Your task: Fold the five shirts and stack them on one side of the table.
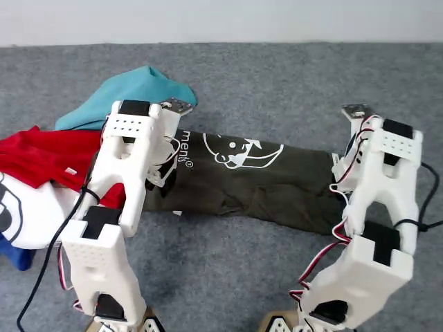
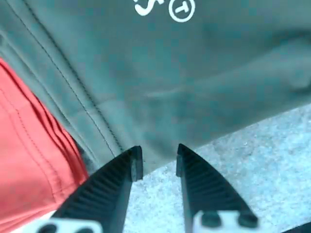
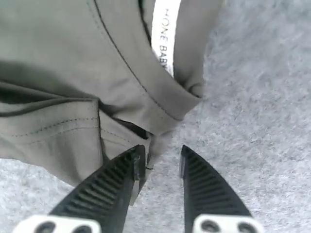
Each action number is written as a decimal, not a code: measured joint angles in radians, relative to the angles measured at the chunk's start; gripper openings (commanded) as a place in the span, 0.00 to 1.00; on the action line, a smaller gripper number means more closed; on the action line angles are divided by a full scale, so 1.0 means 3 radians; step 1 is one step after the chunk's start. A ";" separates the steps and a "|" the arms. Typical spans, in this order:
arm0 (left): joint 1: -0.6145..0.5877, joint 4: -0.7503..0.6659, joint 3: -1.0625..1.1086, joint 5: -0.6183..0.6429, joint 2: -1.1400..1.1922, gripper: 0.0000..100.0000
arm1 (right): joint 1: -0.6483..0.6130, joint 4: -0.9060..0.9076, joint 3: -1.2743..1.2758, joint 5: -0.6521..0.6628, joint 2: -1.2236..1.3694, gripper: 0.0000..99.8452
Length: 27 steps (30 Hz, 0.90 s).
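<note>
An olive shirt [image 1: 277, 183] is spread across the grey table [image 1: 311, 76], beside a red shirt [image 1: 41, 155]; the left claw [image 2: 155, 162] is held slightly open at its edge, nothing gripped. At the collar end the right claw [image 3: 159, 162] is likewise parted and empty.

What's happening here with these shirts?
Two arms are at either end of a dark green shirt lying across the table. The left gripper is open at its edge by the red shirt; the right gripper is open at the collar end. The teal shirt and white shirt lie piled alongside.
</note>
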 measured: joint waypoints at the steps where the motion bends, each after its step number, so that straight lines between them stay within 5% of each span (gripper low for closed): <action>1: 0.0000 0.0000 0.0000 0.0000 0.0000 0.13 | 0.0000 0.0000 0.0000 -0.0010 0.0000 0.14; 13: 0.0051 0.0072 0.0061 0.0000 0.0000 0.13 | 0.0000 0.0010 0.0159 -0.0031 -0.0005 0.14; 27: -0.0435 -0.0338 0.0082 0.0368 0.0000 0.13 | 0.0000 0.0082 0.0179 -0.0031 -0.0148 0.14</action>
